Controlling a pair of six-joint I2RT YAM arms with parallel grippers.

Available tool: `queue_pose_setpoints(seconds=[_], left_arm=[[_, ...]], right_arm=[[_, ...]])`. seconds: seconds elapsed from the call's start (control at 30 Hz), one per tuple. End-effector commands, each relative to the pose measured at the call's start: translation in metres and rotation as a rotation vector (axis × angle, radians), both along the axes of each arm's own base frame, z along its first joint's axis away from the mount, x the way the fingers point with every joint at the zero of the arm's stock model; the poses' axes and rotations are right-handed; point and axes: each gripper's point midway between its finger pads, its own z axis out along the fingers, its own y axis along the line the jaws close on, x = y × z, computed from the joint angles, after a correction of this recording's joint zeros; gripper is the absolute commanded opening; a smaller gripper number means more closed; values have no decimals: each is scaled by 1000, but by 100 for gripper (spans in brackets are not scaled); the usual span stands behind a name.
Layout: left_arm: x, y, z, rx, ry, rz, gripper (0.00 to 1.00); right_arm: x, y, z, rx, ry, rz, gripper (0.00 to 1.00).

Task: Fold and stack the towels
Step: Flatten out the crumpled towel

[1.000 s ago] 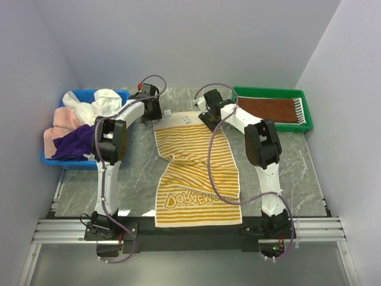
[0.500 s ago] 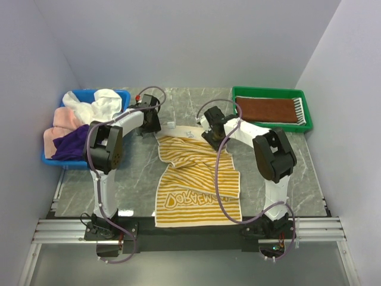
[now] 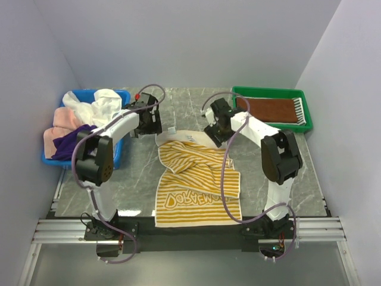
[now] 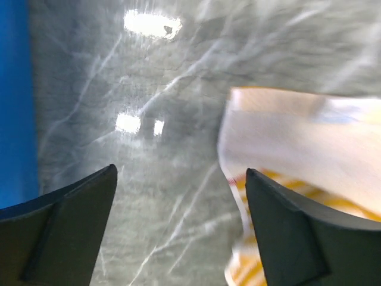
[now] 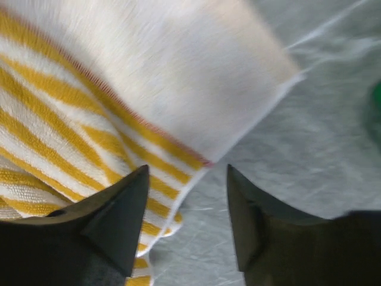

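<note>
A yellow-white striped towel with lettering [image 3: 196,173] lies mid-table, its far end bunched and its white band turned up. My left gripper [image 3: 158,127] is open at the towel's far left corner. In the left wrist view [image 4: 181,171] the towel edge [image 4: 286,137] lies by the right finger, with bare table between the fingers. My right gripper [image 3: 216,134] is open at the far right corner. In the right wrist view [image 5: 186,170] the towel corner [image 5: 149,89] lies just beyond the fingertips. A brown towel [image 3: 271,109] and a grey-white striped towel [image 3: 299,109] lie in the green tray.
A blue bin [image 3: 122,94] at the far left holds white [image 3: 101,102], pink [image 3: 62,116] and purple [image 3: 74,143] towels. The green tray [image 3: 271,90] stands at the far right. Grey marble table [image 3: 137,173] shows around the towel. White walls close in both sides.
Both grippers came toward the near side from the towel's far edge. The towel's far end came with them and now lies bunched and shorter. The right gripper then shifted slightly to the right.
</note>
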Motion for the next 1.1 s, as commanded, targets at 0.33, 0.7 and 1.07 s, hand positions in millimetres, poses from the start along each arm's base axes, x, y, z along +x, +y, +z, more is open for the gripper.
queue_pose_setpoints(seconds=[0.33,0.7,1.07], left_arm=[[-22,0,62,-56,-204,-152,99],[-21,2,54,-38,-180,-151,99],[-22,-2,52,-56,-171,-161,99]], right_arm=[[80,-5,16,97,-74,21,58],[77,-7,-7,101,-7,13,50],[87,-13,-18,67,-43,-27,50]])
